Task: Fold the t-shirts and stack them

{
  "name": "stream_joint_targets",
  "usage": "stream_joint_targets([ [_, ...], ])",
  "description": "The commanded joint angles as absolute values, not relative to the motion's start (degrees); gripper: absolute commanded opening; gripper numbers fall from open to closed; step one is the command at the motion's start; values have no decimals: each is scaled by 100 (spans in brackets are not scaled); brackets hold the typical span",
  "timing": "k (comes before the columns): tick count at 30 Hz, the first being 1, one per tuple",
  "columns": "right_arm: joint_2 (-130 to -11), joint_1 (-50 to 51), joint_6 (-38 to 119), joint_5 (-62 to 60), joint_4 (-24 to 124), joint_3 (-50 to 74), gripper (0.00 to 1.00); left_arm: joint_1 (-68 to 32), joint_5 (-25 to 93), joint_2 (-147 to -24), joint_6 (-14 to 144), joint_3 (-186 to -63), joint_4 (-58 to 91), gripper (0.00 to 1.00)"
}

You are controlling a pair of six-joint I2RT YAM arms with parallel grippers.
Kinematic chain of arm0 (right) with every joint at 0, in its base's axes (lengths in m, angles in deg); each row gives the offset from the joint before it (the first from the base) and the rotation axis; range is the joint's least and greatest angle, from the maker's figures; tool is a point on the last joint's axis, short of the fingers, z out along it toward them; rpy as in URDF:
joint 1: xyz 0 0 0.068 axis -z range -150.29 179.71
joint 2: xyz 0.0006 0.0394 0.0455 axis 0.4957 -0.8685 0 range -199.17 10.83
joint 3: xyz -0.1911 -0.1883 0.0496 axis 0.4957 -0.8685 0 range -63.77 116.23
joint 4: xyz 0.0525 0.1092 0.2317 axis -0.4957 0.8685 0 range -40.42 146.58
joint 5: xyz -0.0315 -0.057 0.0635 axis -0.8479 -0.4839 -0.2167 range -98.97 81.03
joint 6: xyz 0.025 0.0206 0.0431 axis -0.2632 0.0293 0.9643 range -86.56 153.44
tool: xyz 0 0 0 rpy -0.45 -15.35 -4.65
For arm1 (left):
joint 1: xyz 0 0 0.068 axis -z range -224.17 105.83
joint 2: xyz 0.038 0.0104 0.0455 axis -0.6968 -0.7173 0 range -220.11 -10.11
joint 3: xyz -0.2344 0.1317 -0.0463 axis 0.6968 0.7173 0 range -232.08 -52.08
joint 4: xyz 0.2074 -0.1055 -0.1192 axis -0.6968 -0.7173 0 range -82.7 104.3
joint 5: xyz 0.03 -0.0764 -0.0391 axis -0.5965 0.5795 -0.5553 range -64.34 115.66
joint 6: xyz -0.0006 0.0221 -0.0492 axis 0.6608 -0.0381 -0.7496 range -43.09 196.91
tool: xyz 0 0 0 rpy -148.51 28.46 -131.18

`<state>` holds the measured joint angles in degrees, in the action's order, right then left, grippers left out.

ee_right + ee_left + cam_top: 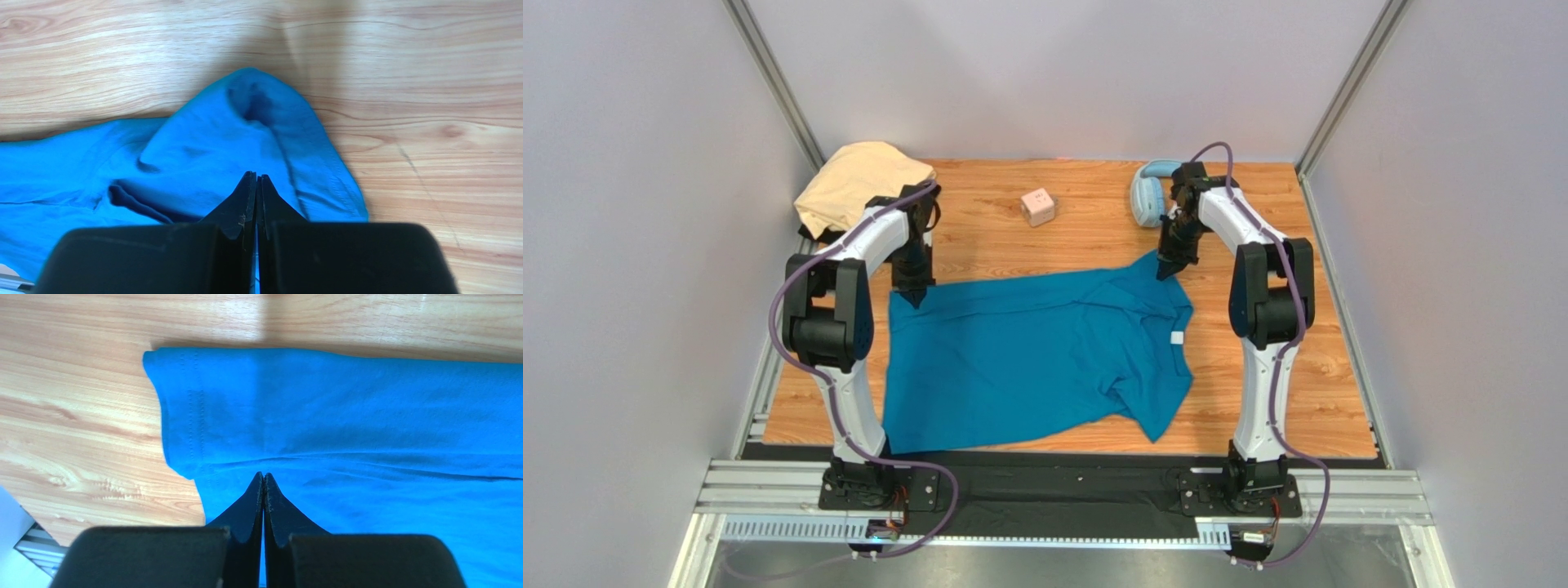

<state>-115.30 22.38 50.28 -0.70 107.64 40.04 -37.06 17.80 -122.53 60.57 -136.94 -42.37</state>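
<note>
The teal-blue t-shirt (1038, 355) lies spread on the wooden table, its small white tag (1178, 338) at the right. My left gripper (914, 295) is shut and points down at the shirt's far left corner. In the left wrist view its closed tips (264, 475) sit over flat cloth (344, 410) with nothing pinched. My right gripper (1163, 268) is shut at the far right sleeve. In the right wrist view its closed tips (256, 176) sit just short of the humped sleeve (245, 135). The pale tan shirt (854, 178) is bunched at the far left corner. Black cloth shows under it.
A small pink cube (1039, 207) sits at the far middle of the table (1308, 368). Light-blue headphones (1151, 194) lie at the far right, just behind the right arm. Grey walls close in on the left, right and back.
</note>
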Motion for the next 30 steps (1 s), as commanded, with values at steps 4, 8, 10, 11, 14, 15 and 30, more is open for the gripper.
stream_joint_targets([
  [4,-11029,2418,4961,43,10706,3897,1,-3749,1907,-12226,6136,-14233,-4625,0],
  [8,-11063,2400,5057,271,10679,4055,1,-3749,2021,-12103,6056,-14489,-4722,0],
  [10,-11212,2356,5075,289,10706,4152,1,-3749,2083,-12050,6038,-14515,-4714,0],
  [11,-11265,2321,5084,289,10758,4265,0,-3749,2100,-12041,6030,-14515,-4722,0],
  [14,-11476,2251,5075,281,10872,4415,0,-3749,2153,-12041,5977,-14480,-4723,0],
  [15,-11529,2233,5075,281,10890,4433,0,-3740,2171,-12067,5977,-14463,-4705,0],
  [30,-12214,2101,4979,184,11286,4478,0,-3600,1828,-12463,5959,-13901,-4600,0],
])
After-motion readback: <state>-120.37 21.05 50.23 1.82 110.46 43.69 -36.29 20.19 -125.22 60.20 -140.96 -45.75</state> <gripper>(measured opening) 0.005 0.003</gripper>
